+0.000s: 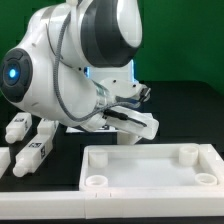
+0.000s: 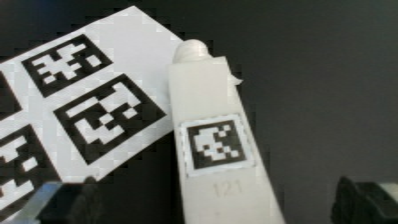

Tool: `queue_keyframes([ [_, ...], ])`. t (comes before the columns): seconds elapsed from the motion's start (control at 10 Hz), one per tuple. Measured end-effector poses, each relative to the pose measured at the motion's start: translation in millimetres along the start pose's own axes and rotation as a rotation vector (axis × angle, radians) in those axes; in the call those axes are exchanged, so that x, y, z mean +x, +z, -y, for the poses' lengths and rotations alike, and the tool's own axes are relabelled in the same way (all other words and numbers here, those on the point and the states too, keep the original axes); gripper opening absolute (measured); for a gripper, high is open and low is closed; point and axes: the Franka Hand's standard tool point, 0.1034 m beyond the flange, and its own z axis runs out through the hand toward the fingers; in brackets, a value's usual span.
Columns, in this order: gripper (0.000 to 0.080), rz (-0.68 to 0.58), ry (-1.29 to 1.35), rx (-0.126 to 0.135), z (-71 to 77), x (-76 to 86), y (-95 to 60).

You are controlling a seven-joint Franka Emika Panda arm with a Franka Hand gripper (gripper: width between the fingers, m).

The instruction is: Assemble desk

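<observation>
The gripper [image 2: 205,205] hangs with jaws spread wide, holding nothing. One leg [image 2: 214,120] lies on the tabletop [image 2: 338,80] just beside the marker board [image 2: 80,90]. It sits between the fingers, its long axis square to their closing line. The desk top [image 1: 150,178] lies well apart.

Wrist view: edges crop the leg [image 2: 217,150] and marker board [image 2: 80,90]; the gripper [image 2: 205,205] shows its fingertips [image 2: 45,205] only as dark blurs. Exterior view: the arm [image 1: 70,70] hides those fingertips, we cannot read the tags on the legs [image 1: 35,150], and the right edge cuts the top [image 1: 150,165].
</observation>
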Motion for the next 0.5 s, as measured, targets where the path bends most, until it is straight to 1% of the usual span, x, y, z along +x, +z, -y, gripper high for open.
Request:
queue_keyframes([
  [0.2,0.0649,-0.003,0.013,-0.003,-0.2,6.3,7.7],
  [0.3,0.0649,0.005,0.014,0.012,1.9,5.6,9.4],
  [0.5,0.0649,0.005,0.010,0.009,3.5,4.9,10.4],
])
